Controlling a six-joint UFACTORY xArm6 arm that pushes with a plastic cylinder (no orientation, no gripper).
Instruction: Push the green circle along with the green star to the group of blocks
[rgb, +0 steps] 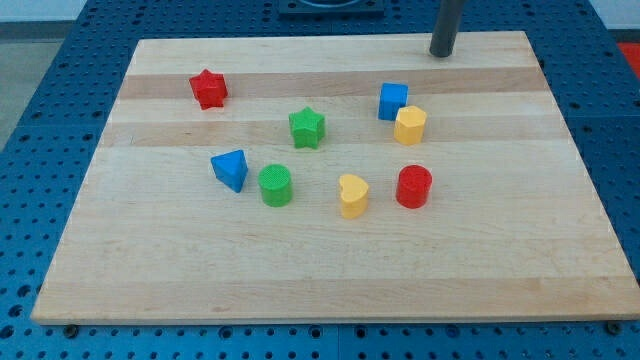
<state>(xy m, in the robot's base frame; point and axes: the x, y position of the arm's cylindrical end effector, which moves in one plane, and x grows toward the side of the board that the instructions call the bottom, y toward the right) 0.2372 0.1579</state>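
1. My tip (441, 53): dark upright rod, no jaws to open or clench; rests at wooden board (320, 280) top edge, view's right, well apart from all blocks.
2. Nearest: blue cube (393, 100) touching yellow hexagon block (410, 125).
3. Green star (307, 128) mid-board; green circle (275, 186) below it, just beside blue triangle block (230, 169).

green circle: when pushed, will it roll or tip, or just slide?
The green circle stands on its flat end, squat, so it probably slides rather than tips. Its round wall may let it slip sideways off my tip. The wooden board looks smooth, so drag seems low.
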